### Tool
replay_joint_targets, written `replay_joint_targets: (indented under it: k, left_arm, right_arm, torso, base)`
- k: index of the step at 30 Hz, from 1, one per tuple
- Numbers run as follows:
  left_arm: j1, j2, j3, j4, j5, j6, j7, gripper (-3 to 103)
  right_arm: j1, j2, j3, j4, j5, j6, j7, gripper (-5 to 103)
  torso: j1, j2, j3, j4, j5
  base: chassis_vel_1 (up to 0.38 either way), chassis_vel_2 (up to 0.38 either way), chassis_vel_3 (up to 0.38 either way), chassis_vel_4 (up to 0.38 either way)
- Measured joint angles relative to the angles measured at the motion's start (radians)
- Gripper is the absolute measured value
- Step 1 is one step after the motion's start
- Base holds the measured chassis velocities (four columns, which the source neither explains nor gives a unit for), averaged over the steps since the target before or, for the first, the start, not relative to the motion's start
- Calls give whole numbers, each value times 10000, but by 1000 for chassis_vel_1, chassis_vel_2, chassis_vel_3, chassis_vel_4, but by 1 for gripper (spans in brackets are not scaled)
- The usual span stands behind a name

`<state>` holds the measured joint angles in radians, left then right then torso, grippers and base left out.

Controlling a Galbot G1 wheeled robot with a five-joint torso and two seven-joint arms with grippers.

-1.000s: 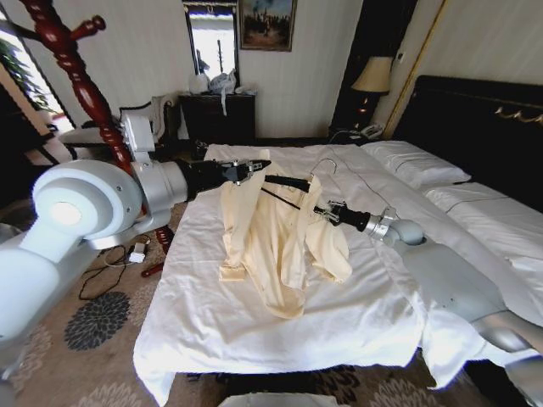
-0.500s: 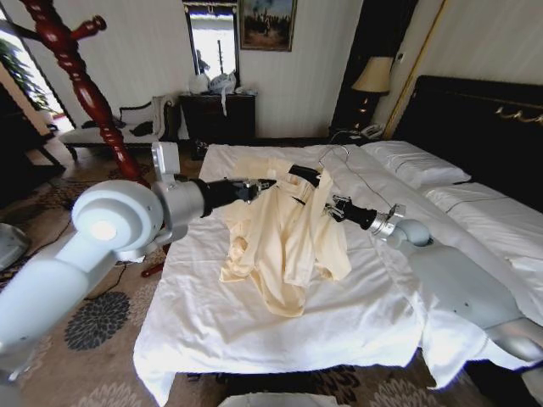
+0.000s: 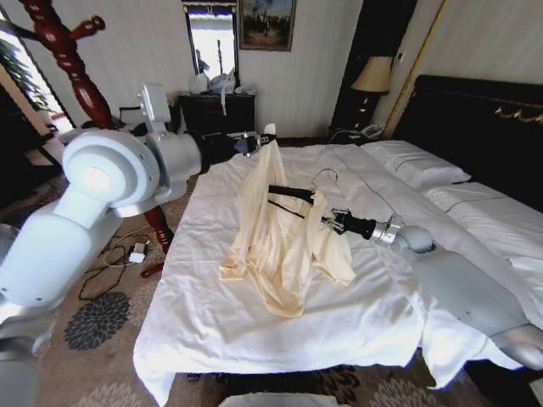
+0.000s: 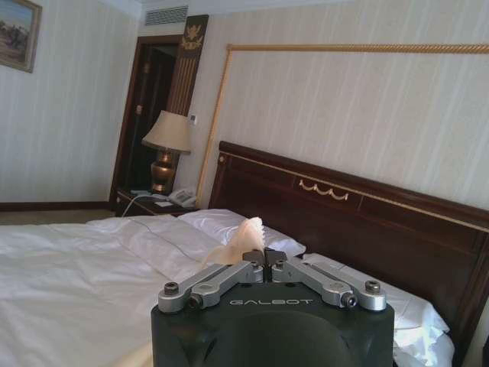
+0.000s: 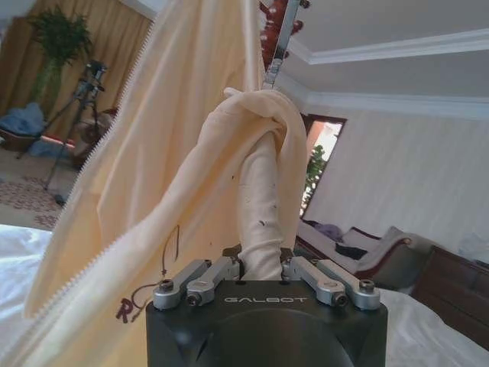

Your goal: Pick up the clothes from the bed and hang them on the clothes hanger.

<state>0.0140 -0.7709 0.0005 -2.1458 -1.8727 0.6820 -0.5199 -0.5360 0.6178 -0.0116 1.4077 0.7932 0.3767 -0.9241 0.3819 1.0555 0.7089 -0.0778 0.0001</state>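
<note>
- The clothes [image 3: 284, 229] hang as one cream-yellow sheet over the middle of the bed [image 3: 254, 322]; the lower hem rests on the white duvet at centre frame in the head view.
- The left gripper [image 3: 253, 141] sits at upper centre of that frame with its fingers closed on the top corner of the cloth; the left wrist view shows a small cream tuft [image 4: 246, 237] pinched between the closed tips.
- The right gripper [image 3: 333, 221] lies right of centre, lower down, and its fingers are clamped on a bunched roll of fabric [image 5: 260, 191], as the right wrist view shows.
- The clothes hanger's thin dark bar and wire hook [image 3: 322, 175] show just left of and above the right gripper, against the cloth; I cannot tell how they are attached.
- The long axis of the garment runs steeply, from the left gripper's high pinch down to the hem at lower centre; the neck end points up and toward the far wall.
- The dark-red coat stand rises at upper left of the frame, well apart from the cloth.
- In my judgement the left arm is the nearer one to the stand.
</note>
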Motion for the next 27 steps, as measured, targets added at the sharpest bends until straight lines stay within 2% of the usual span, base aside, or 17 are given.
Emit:
replay_joint_targets:
  k: [2,6,13,22,27]
  left_arm:
    - [63,18,3,149,208,12,64,0]
    - [198,33,-143,366,347,41,89,0]
    - [315,300,-310,563,582,159,139,0]
    - [-96,299,-466,460,431,161,163,0]
    - [-40,440,-444,367,443,193,203,0]
  right_arm:
    - [-1,3,0,66,109,58,-538,18]
    - [-17,-25,19,14,61,143,-1051,18]
    - [-124,-337,270,-111,90,257,-1561,18]
    - [-162,-448,505,-248,-664,457,-1656,18]
    - [-260,-540,581,-176,-618,521,-1665,18]
  torso:
    - [0,0,0,2,-3]
    - [0,0,1,2,-3]
    - [-1,0,0,0,-3]
    - [0,0,0,-1,0]
    - [-1,0,0,0,0]
  base:
    - [0,0,0,0]
    - [0,0,0,0]
    - [0,0,0,0]
    - [0,0,0,0]
    - [0,0,0,0]
